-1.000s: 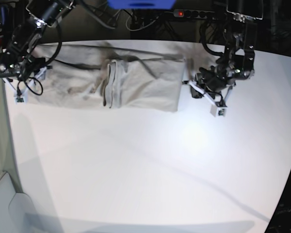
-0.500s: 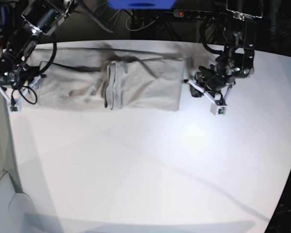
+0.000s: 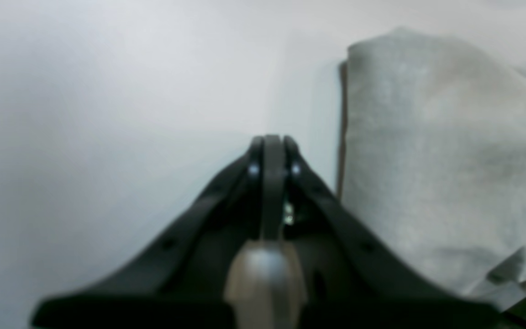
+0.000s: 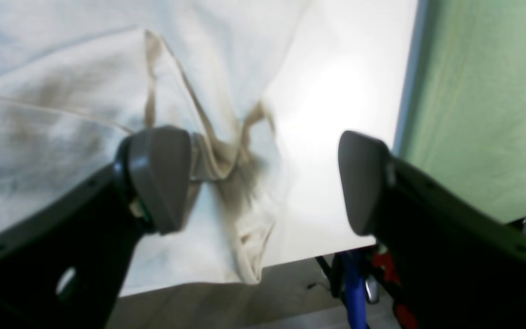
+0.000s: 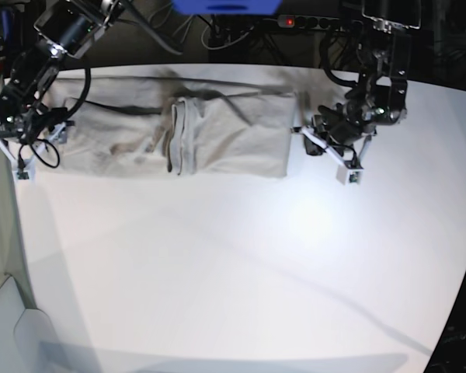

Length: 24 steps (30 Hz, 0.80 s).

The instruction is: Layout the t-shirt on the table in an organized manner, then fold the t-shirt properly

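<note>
The light grey-beige t-shirt point(image 5: 194, 132) lies stretched along the far side of the white table point(image 5: 233, 256), with a raised fold ridge near its middle. My right gripper point(image 4: 263, 178) is open over the shirt's left end point(image 4: 62, 137). A bunched corner of cloth sits between its fingers point(image 4: 160, 176), close to the left one, at the table's edge. In the base view this gripper point(image 5: 23, 144) is at the far left. My left gripper point(image 3: 272, 141) is shut with nothing in it, just beside the shirt's right edge point(image 3: 427, 160); in the base view it point(image 5: 314, 144) is at the right.
The table's left edge point(image 4: 409, 91) runs right beside the right gripper, with a green panel point(image 4: 482, 114) beyond it and floor below. Cables and a power strip point(image 5: 303, 22) lie behind the table's far edge. Bare tabletop point(image 3: 107, 114) spreads in front of the shirt.
The right arm has shifted a little to the left, out to the shirt's left end at the table's edge. The left arm has barely moved.
</note>
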Motion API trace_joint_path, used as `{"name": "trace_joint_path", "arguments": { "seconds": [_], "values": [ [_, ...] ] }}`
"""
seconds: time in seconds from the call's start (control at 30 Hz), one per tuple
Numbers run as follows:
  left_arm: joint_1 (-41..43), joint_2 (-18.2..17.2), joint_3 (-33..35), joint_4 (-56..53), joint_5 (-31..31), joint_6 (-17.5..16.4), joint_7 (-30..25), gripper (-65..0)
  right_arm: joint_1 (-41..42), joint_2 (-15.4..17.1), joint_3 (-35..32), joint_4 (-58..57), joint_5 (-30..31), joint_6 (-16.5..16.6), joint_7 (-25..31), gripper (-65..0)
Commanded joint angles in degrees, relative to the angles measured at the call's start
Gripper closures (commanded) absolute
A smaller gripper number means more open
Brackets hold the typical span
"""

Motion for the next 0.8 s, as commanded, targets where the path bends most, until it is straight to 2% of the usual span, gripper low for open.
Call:
{"name": "trace_joint_path", "arguments": {
  "seconds": [0.0, 0.33, 0.47, 0.6, 0.77],
  "values": [
    [0.0, -0.2, 0.1, 0.4, 0.5, 0.1, 1.3, -0.4, 0.7, 0.7, 0.0, 0.8, 0.1, 0.4, 0.6, -52.5],
    [0.0, -0.2, 0.1, 0.4, 0.5, 0.1, 1.3, -0.4, 0.9, 1.0, -0.1, 0.7, 0.1, 0.4, 1.0, -52.5],
    [0.0, -0.2, 0.1, 0.4, 0.5, 0.1, 1.3, -0.4, 2.0, 1.1, 0.0, -3.1, 0.1, 0.4, 1.1, -52.5],
    [0.0, -0.2, 0.1, 0.4, 0.5, 0.1, 1.3, -0.4, 2.3, 2.6, 0.0, -7.7, 0.1, 0.4, 1.2, -52.5],
    [0.0, -0.2, 0.1, 0.4, 0.5, 0.1, 1.3, -0.4, 2.3, 2.6, 0.0, -8.1, 0.1, 0.4, 2.2, -52.5]
  ]
}}
